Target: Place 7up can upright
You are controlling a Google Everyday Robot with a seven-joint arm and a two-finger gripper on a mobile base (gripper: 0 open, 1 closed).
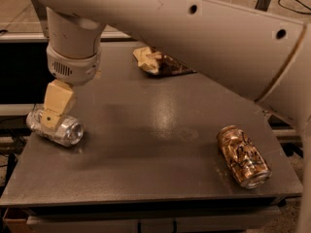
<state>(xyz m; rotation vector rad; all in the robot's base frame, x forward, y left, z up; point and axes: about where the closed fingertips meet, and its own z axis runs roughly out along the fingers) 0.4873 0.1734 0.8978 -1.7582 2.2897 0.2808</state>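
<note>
The 7up can [68,131] lies on its side at the table's left edge, a silver can with its shiny end facing front right. My gripper [51,121] is straight over the middle of the can, its tan tip low against the can's body and hiding part of it. The white wrist [73,62] stands above it. The can's lettering does not show from here.
A dented brown-gold can [243,155] lies on its side at the front right of the grey table [155,130]. A crumpled snack bag [158,62] lies at the back centre. My arm [218,38] spans the upper right. The table's left edge runs close beside the 7up can.
</note>
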